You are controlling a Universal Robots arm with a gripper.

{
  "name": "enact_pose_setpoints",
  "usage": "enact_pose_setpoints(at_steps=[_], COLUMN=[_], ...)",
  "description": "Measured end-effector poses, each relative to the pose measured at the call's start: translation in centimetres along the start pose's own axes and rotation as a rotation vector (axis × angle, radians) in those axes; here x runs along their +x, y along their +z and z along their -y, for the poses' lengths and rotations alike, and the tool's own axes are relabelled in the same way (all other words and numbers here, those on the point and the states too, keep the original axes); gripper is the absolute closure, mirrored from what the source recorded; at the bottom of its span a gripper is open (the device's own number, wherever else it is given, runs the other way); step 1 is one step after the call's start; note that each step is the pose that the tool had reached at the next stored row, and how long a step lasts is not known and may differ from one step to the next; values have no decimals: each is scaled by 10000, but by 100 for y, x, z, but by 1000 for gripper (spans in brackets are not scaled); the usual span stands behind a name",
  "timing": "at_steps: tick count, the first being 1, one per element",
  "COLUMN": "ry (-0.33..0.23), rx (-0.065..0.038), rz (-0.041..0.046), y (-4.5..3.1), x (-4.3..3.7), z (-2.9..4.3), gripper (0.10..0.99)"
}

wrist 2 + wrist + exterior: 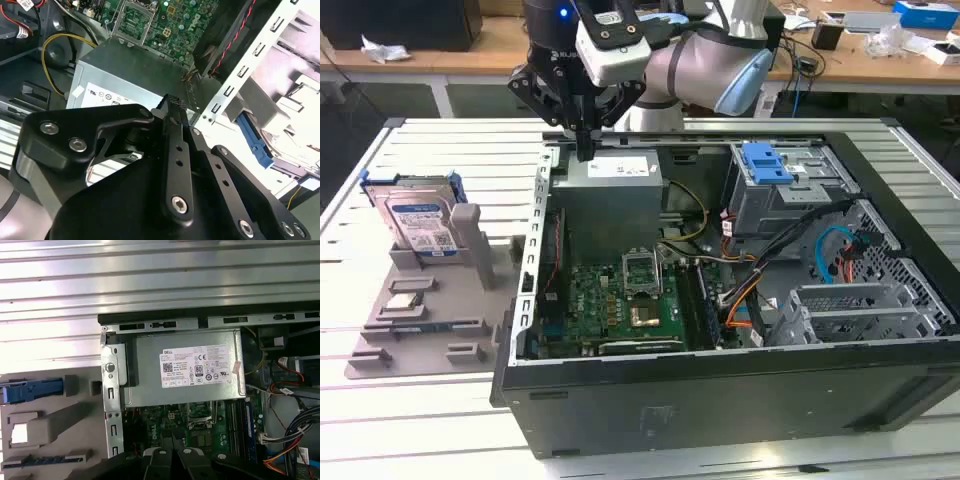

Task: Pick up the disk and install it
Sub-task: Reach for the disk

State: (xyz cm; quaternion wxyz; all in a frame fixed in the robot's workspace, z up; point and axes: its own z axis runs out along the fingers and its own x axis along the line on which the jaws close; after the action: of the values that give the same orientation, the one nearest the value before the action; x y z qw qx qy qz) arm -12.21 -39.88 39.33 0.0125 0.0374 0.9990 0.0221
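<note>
Disk: the disk (420,222) stands on edge, leaning back a little, in a grey fixture (430,330). In the exterior view it is at nine o'clock from the open computer case (720,400). Its label faces the camera and a blue carrier frames it.
Jaws: clenched together on nothing. The gripper (585,150) hangs over the case's rim beside the power supply (610,185), at about two o'clock from the disk and well apart from it.
Handling: probably stiff and fairly heavy for its size, with smooth metal faces that could slip. It is likely sensitive to knocks, and the plastic carrier may flex slightly.
Where to hold: the upper edge stands free of the fixture, so pinching across the carrier's sides there looks safest, off the label.
Surface: a ribbed metal table (450,150) with the fixture lying flat on it. A small square chip (408,285) sits at six o'clock from the disk.
Room: open above the disk, with a grey post (466,228) just beside it at three o'clock. Inside the case, a drive cage holding a blue bracket (765,162) sits at one o'clock, with cables crowding near.
</note>
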Motion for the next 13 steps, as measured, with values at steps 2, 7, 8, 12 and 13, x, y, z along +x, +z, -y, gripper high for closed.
enact_pose_setpoints(at_steps=[2,7,8,12,13], ry=[0,0,0,-1,-1], rx=[0,0,0,0,0], rz=[0,0,0,-1,0], y=[-2,-5,-6,-8,-8], x=[81,194,203,281,298], z=[6,15,15,21,23], gripper=[980,980,980,980,980])
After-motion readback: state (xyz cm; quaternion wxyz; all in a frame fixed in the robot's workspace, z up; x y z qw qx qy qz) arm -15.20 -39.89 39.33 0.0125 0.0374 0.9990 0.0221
